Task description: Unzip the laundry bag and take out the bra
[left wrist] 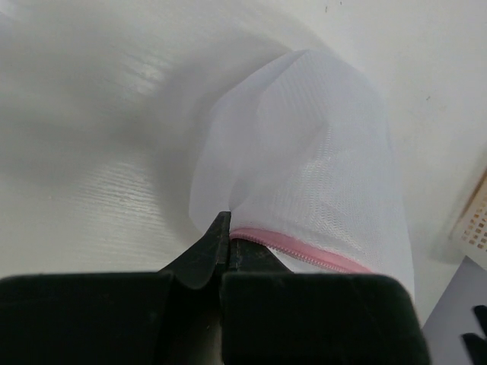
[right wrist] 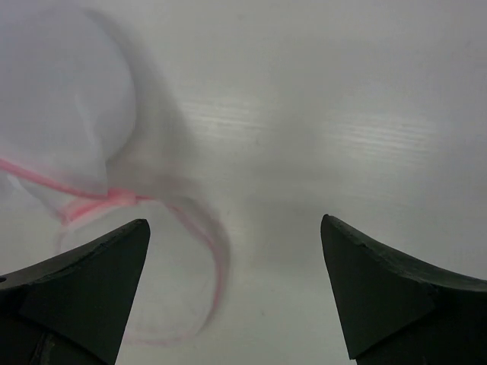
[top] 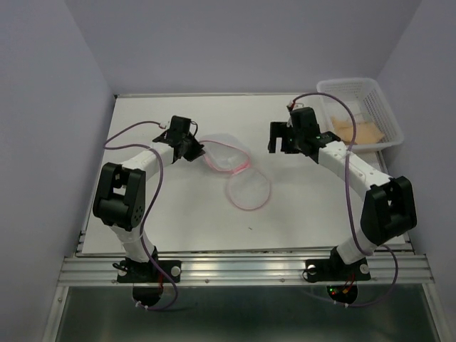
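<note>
Worktop (top: 178,214), white. Lattice basket (top: 370,96) at 2 o'clock, holding the beige bra (top: 362,132).
Left hand (left wrist: 224,228) — forearm reaching toward 2 o'clock — pinched tight on the pink zipper rim (left wrist: 304,255) of the laundry bag (top: 226,151).
Right hand (right wrist: 234,222) — forearm toward 10 o'clock — fingers wide apart, holding nothing, at the bag's 3 o'clock.
Bag near centre, long axis 11 to 5 o'clock, round flap lying open at 5.
</note>
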### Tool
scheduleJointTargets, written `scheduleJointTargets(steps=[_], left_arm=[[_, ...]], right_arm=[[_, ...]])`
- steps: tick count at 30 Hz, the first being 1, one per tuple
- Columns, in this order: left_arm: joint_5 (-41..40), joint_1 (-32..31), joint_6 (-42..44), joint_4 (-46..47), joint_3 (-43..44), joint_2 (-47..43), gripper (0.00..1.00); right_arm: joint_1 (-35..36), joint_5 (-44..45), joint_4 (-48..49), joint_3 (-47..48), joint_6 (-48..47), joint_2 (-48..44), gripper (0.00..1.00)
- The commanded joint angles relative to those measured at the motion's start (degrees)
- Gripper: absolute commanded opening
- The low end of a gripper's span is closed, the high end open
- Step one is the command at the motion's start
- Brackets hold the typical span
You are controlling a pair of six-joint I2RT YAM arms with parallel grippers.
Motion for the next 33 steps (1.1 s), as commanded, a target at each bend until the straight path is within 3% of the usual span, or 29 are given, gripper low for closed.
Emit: scheduleJointTargets(steps=[1,8,13,15,19,22,23,24,26,27,33], left_arm=[[-1.0,-0.19,-2.63,3.11,-1.36,-2.47,0.0],[-1.7,-1.42,-3.34,4.61,-2.68,-3.09,0.0],[-1.88,-2.12,-3.16,4.7,-2.41,-2.91,0.0],[-2.23,-2.47,-3.25,4.79,-2.41,-2.83,0.0],[-2.4,-2.91,-3.25,4.96,-2.5,-2.74,0.0],[-2.49,-3.0,-3.16,4.96,-2.41,-2.65,0.0],[-2.49,-3.0,-3.16,4.96,-2.41,-2.65,0.0],[-2.58,-3.09,-3.16,4.96,-2.41,-2.48,0.0],[-2.49,-3.09,-2.9,4.96,-2.33,-2.3,0.0],[-2.49,-3.18,-2.72,4.88,-2.07,-2.21,0.0],[-2.67,-3.62,-1.14,4.61,-1.19,-1.68,0.0]], right_arm=[[-0.43,-17.75,-0.54,-7.93,2.11,0.64,1.0],[0.71,-25.96,0.86,-15.07,3.87,0.55,0.98],[0.71,-29.13,1.83,-17.27,4.31,3.45,0.86],[0.71,-29.83,2.71,-17.88,4.92,4.77,0.77],[0.71,-29.13,2.88,-18.5,4.84,6.35,0.72],[0.71,-29.21,2.71,-19.11,4.93,7.41,0.56],[0.71,-29.74,2.71,-18.94,4.93,7.84,0.37],[0.71,-30.44,2.62,-18.59,4.75,7.94,0.27],[0.71,-31.41,2.27,-17.89,4.49,7.33,0.17],[0.71,-32.37,2.27,-16.93,4.14,6.8,0.13],[0.71,-42.21,-0.01,-11.65,0.8,3.28,0.13]])
